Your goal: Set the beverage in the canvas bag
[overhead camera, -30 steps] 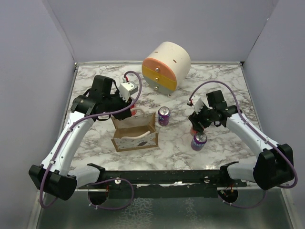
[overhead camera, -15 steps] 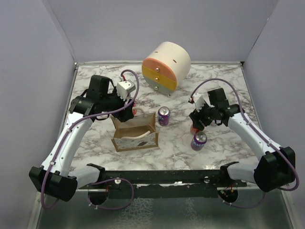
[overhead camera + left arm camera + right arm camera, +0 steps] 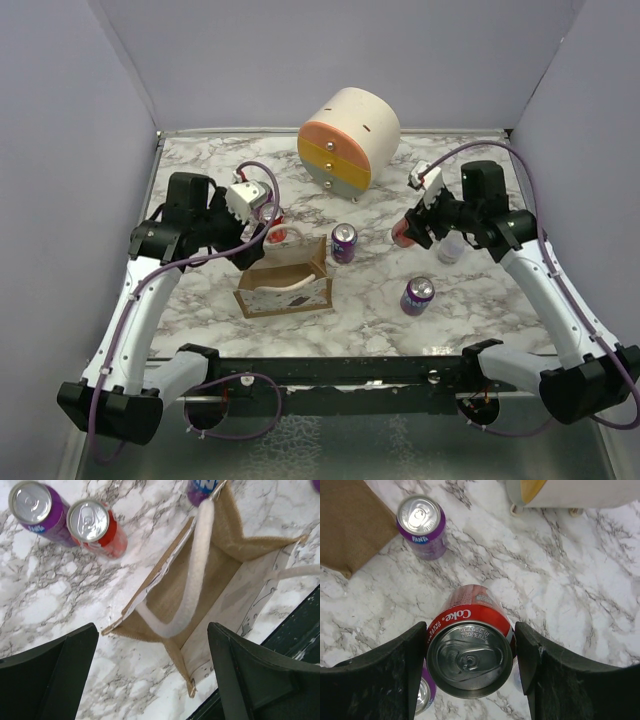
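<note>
**Left fingers spread over the bag, right fingers clamped on a Coke**

The left gripper (image 3: 152,630) hangs above the left part of the marble table (image 3: 470,320), its fingers (image 3: 55,675) spread wide with nothing between them and nothing touching them. Below and just beyond it, a purple can (image 3: 37,510) and a red can (image 3: 97,527) stand upright, side against side, just off the far left corner of the bag.

The canvas bag (image 3: 285,298) stands open-mouthed left of the table's middle, nearer the near edge than the far one. No can is visible inside it. One whitish handle (image 3: 192,575) stands up from its far side. A grape Fanta can (image 3: 343,242) stands upright just beside the bag's far right corner.

A round drawer cabinet (image 3: 348,138) sits at the middle of the far edge.

Toward the right edge, the right gripper (image 3: 470,630) is closed partway on a Coke can (image 3: 470,650), one finger pressed to each side, the top tilted toward the wrist camera. The can is well apart from the bag. A second purple can (image 3: 417,295) stands nearer the near edge, below that gripper.
</note>
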